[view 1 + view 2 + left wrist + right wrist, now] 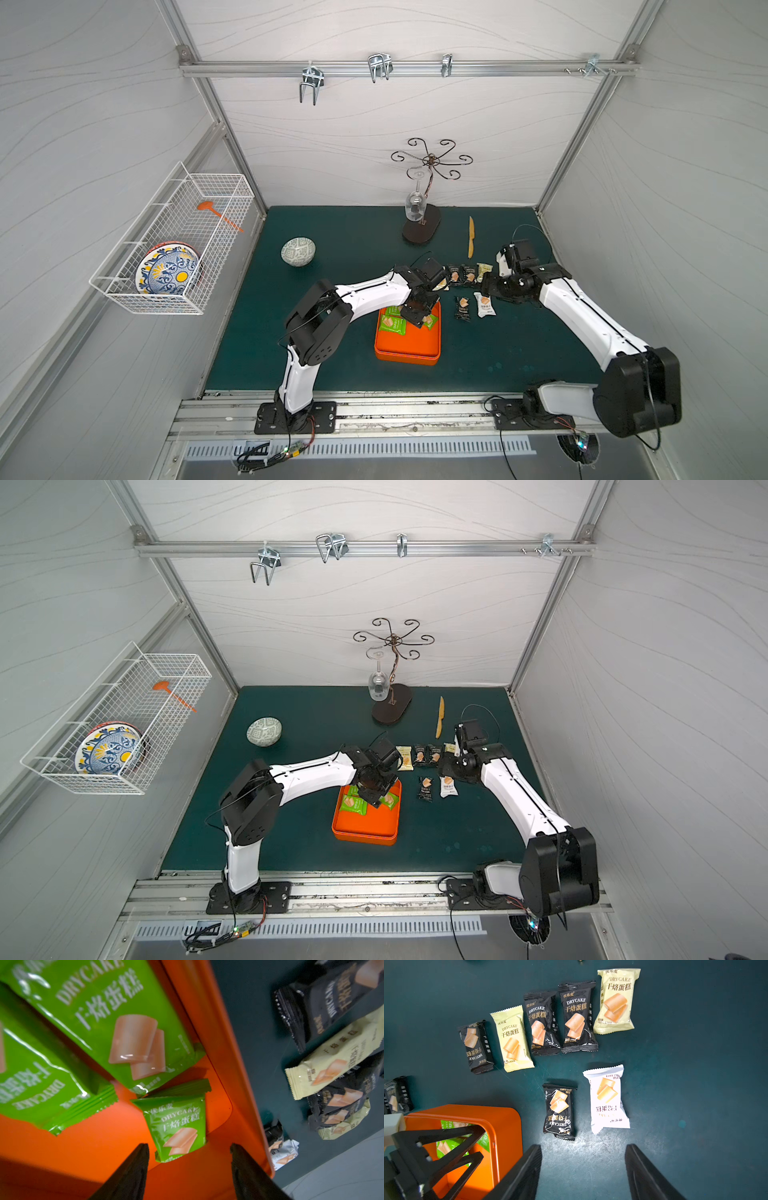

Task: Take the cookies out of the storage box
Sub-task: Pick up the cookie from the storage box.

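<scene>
The orange storage box (pixel 409 345) (pixel 365 827) sits mid-table. Three green cookies lie in its far half; in the left wrist view they are a big one (pixel 108 1012), one beside it (pixel 41 1084) and a small one (pixel 176 1126) leaning at the box wall (pixel 218 1022). My left gripper (pixel 189 1147) (pixel 417 313) is open inside the box, the small green packet just ahead of its fingertips and not gripped. My right gripper (pixel 583 1147) (pixel 486 286) hangs open and empty over the mat right of the box. Black and yellow cookies (pixel 544 1022) lie in a row, with a black (pixel 559 1110) and a white packet (pixel 608 1099) nearer.
A patterned bowl (pixel 298 251) stands at the left of the mat. A glass stand (pixel 422 230) with a hanging wine glass and a wooden knife (pixel 471 237) are at the back. A white wire basket (pixel 174 241) holding a plate hangs on the left wall.
</scene>
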